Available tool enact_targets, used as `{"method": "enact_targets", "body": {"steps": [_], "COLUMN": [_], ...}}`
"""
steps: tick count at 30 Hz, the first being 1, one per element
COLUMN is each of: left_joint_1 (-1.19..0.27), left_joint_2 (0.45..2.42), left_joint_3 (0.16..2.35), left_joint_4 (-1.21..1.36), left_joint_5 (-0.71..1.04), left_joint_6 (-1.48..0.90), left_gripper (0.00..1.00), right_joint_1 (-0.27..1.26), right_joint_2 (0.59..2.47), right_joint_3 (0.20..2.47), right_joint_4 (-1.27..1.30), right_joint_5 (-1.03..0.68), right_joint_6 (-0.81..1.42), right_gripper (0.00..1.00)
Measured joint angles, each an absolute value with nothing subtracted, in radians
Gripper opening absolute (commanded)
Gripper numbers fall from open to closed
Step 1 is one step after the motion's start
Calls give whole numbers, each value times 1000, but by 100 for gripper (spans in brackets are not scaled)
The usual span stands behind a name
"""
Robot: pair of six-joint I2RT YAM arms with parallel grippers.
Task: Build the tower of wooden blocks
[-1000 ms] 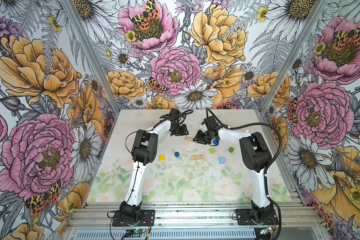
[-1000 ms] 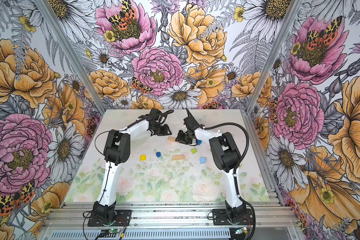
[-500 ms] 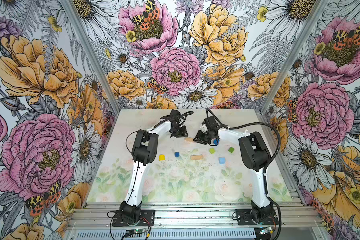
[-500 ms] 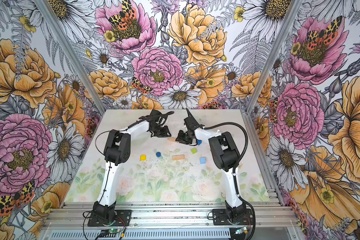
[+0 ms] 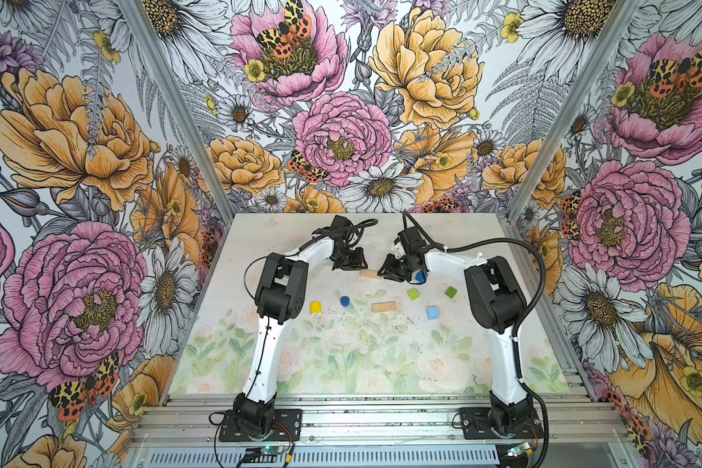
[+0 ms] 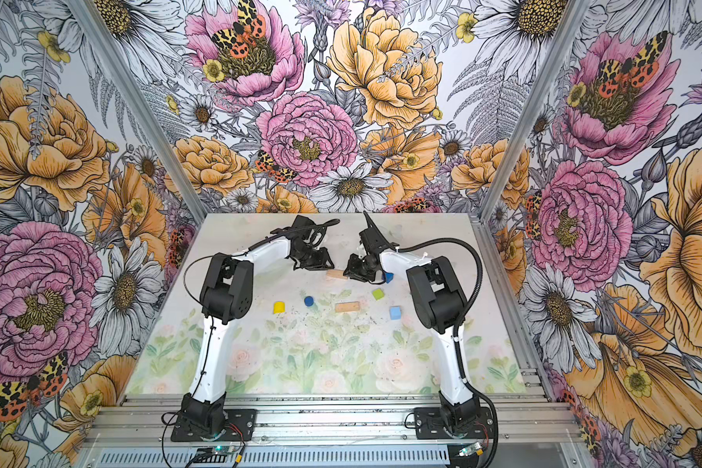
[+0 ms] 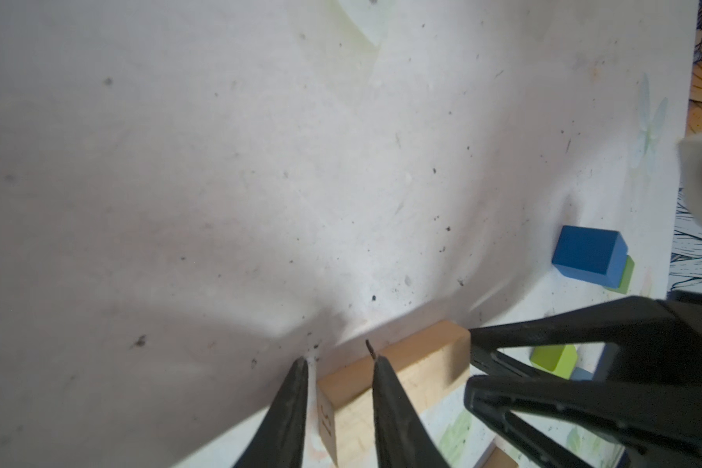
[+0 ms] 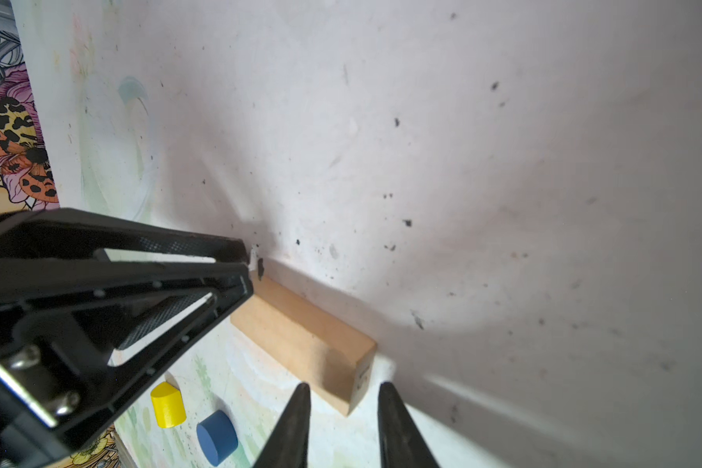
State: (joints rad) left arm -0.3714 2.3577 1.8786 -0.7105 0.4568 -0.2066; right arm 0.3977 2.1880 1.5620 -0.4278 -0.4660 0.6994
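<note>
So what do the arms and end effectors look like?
The left arm and right arm: white links, black joints, black base plates. The left end effector and right end effector: black, two tapered fingers. A thick black cable loops over the right arm.

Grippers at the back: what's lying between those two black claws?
A tan wooden bar lies flat between the left gripper and the right gripper, seen in both top views.

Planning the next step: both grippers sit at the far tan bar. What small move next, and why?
Probably close the right gripper on the far tan bar: its open jaws straddle one end, the left gripper the other, and it lies flat.
</note>
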Motion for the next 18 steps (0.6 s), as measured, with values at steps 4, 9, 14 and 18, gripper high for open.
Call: {"method": "enact_targets", "body": {"steps": [4,9,14,18], "left_joint_1": [-373,-373,-373,-373], "left_joint_2": [2347,2329,2307,2294], "left_joint_3": [1868,1851,1830,1823], "left_joint_4": [-715,-727,-733,-736], "left_joint_5": [442,418,408,408], "left_joint_6": [-210,-210,-211,-211], "left_gripper": [37,37,32,28], "right_joint_1": [398,398,398,398], "right_joint_2": [2188,2188,2189,2192], "right_joint_3": [1564,1568,1572,1577], "right_joint_4": [-428,-427,-428,-428], "right_joint_5": [-466,-466,-466,-468], "right_joint_6": [699,699,699,699], "right_gripper": [31,31,30,28]}}
